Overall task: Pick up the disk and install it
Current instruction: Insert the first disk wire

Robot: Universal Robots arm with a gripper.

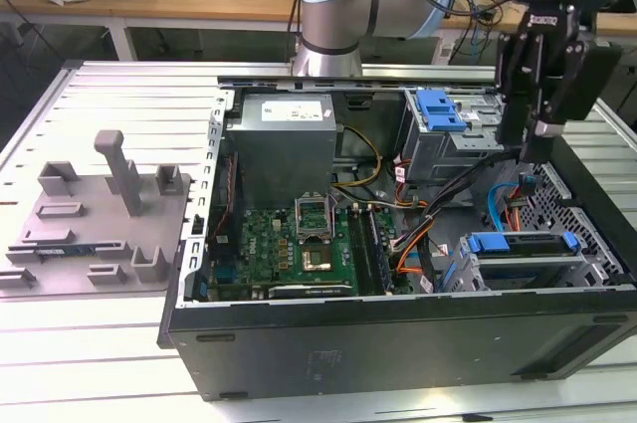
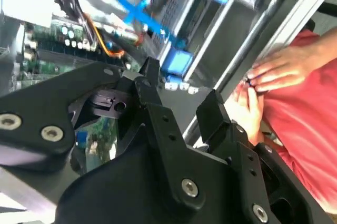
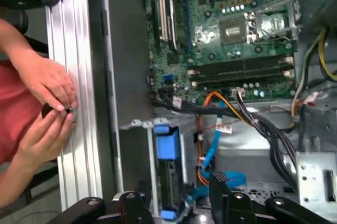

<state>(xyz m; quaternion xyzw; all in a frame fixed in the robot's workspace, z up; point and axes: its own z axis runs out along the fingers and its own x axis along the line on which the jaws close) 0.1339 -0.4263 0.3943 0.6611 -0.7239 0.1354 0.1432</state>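
My fingers are spread apart with nothing between them, and they hang above the open computer case, over its end at the exterior view's right. The disk lies below me, at the case's near corner on that same side. It rests in the drive cage, with the blue frame showing along its edge. In the first wrist view I see the disk edge-on, just beyond my fingertips. I can't tell whether it is fully seated.

I'd expect the disk to be stiff, dense for its size and smooth on its metal faces, so it could slide under a light pinch. It probably won't tolerate knocks. The blue frame's two long sides look like the best place to grip, because the plastic offers some purchase and keeps me off the flat face and the connector end. The thin blue cable runs close by and could snag.

As for writing, the disk's label faces away from me. The power supply carries a white sticker, but I can't read any of its print. The motherboard has printed markings that I can't read either.

A person's hands are working at the surface's rail beside the case, close to where I hang.
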